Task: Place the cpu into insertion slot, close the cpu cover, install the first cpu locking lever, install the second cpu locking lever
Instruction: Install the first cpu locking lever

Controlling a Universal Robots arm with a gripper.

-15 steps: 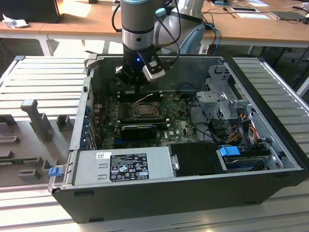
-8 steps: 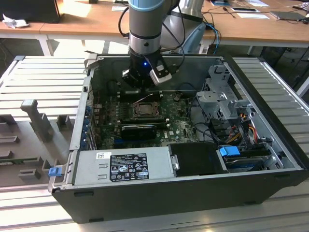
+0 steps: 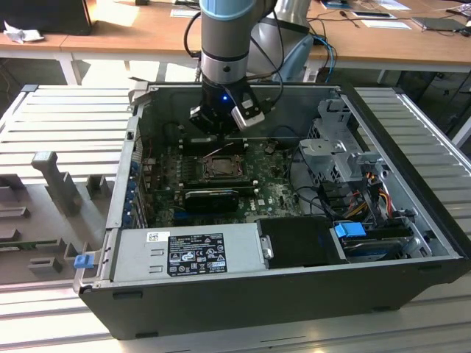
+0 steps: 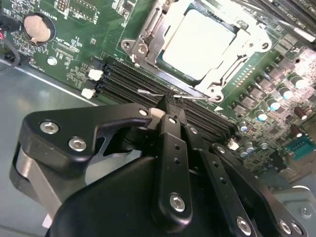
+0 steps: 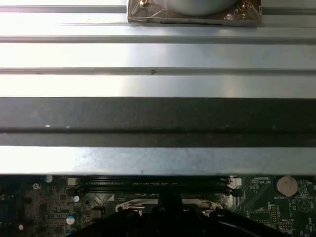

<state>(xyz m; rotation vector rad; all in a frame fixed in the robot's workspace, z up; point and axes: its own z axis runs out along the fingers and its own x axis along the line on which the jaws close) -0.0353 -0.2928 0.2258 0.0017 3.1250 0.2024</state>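
Observation:
My gripper [image 3: 219, 132] hangs inside the open computer case, just behind the insertion slot [image 3: 218, 166] on the green motherboard [image 3: 274, 195]. In the second wrist view the gripper [image 4: 167, 104] is shut, its tips together and touching a thin wire locking lever [image 4: 190, 97] that slants up away from the socket's edge. The cpu [image 4: 197, 40], pale silver, sits in the socket. The metal cpu cover [image 4: 146, 40] lies flat around it. In the first wrist view the gripper's dark body [image 5: 168, 219] sits over the board's edge.
Black memory slots [image 4: 126, 85] run between the gripper and the socket. A long black ribbed card [image 3: 212, 197] lies in front of the socket. A power supply [image 3: 188, 254], a drive cage [image 3: 335, 151] and cables [image 3: 360, 193] crowd the case. A coin battery [image 4: 37, 28] sits nearby.

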